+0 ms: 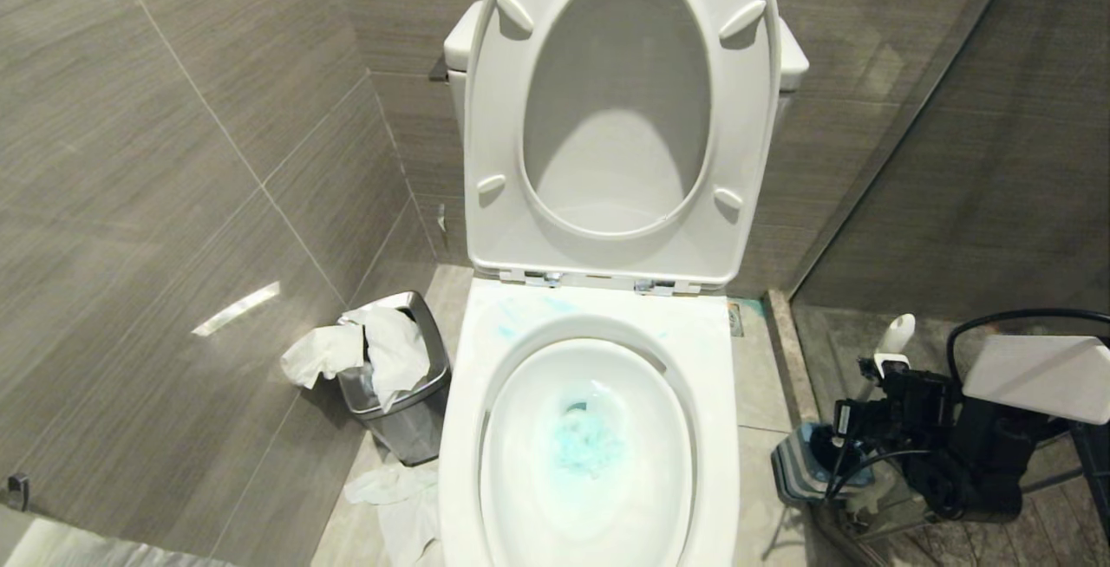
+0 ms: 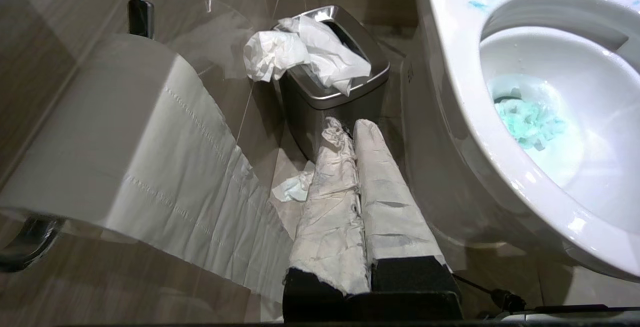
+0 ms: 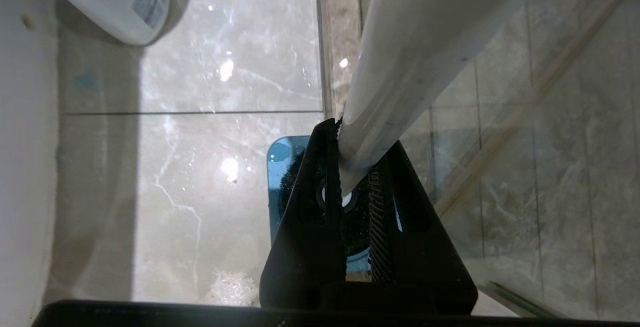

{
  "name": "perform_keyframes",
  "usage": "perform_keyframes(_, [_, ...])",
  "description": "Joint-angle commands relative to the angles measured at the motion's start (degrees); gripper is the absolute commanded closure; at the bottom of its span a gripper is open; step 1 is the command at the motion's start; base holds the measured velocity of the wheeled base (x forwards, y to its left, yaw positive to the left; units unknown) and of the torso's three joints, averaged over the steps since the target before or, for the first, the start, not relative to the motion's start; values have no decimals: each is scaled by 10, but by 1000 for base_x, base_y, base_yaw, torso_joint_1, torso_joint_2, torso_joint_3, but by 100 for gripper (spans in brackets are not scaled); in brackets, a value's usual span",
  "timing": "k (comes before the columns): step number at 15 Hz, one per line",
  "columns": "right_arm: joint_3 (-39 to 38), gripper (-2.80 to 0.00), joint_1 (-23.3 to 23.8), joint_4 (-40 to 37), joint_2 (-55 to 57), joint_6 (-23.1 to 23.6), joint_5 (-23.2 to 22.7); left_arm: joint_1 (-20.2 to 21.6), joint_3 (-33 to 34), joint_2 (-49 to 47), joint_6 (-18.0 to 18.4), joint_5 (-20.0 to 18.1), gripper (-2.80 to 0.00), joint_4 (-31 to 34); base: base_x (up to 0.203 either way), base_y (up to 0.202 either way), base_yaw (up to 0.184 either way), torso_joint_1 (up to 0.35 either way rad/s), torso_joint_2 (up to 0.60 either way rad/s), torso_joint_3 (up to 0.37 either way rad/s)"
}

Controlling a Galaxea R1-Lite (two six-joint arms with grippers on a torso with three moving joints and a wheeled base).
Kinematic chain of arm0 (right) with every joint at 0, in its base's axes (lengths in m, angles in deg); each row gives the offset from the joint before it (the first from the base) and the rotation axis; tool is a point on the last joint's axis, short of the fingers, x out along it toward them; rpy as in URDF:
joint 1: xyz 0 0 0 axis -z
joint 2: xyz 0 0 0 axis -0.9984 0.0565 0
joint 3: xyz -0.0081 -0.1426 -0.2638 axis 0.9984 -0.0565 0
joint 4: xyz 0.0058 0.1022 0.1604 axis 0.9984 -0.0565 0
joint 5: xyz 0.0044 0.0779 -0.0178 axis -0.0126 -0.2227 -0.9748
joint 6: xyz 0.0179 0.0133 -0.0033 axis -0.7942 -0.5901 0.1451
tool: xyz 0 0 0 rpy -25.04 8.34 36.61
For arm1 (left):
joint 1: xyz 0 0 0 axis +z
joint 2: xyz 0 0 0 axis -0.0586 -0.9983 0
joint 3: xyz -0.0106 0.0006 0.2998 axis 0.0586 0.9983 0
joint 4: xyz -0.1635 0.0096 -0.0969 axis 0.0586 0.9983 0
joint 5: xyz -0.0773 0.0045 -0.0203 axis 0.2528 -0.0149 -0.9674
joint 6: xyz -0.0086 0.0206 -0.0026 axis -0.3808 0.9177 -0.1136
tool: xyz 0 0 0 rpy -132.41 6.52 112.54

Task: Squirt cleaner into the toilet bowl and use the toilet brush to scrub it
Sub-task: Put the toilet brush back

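Observation:
The toilet bowl [image 1: 598,307] stands in the middle with seat and lid raised. Turquoise cleaner [image 1: 588,441] clouds its water and smears the back rim. To its right, low over the floor, my right gripper [image 1: 871,376] is shut on the toilet brush's white handle [image 1: 896,335]. In the right wrist view the handle [image 3: 410,52] runs between the black fingers of the right gripper [image 3: 357,139], and the black bristle head [image 3: 350,222] sits in the blue holder [image 3: 280,157]. My left gripper [image 2: 352,127], wrapped in white, is shut and empty beside the bowl [image 2: 450,42].
A steel waste bin [image 1: 408,411] stuffed with paper stands left of the toilet, with paper scraps [image 1: 399,498] on the floor. A toilet roll [image 2: 125,132] hangs close to the left gripper. A glass partition [image 1: 910,116] rises on the right. A white bottle [image 3: 125,2] stands near the holder.

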Motion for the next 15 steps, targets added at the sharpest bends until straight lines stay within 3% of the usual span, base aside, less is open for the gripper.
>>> perform_keyframes(1, [0, 0, 0, 4, 0, 0, 0, 0, 0, 0, 0, 0, 0, 0, 0, 0, 0, 5, 2, -188])
perform_keyframes(6, [0, 0, 0, 4, -8, 0, 0, 0, 0, 0, -1, 0, 0, 0, 0, 0, 0, 3, 0, -117])
perform_keyframes(7, [-1, -280, 0, 4, -9, 0, 0, 0, 0, 0, -1, 0, 0, 0, 0, 0, 0, 0, 0, 0])
perform_keyframes(15, [-45, -280, 0, 9, -42, 1, -13, 0, 0, 0, -2, 0, 0, 0, 0, 0, 0, 0, 0, 0])
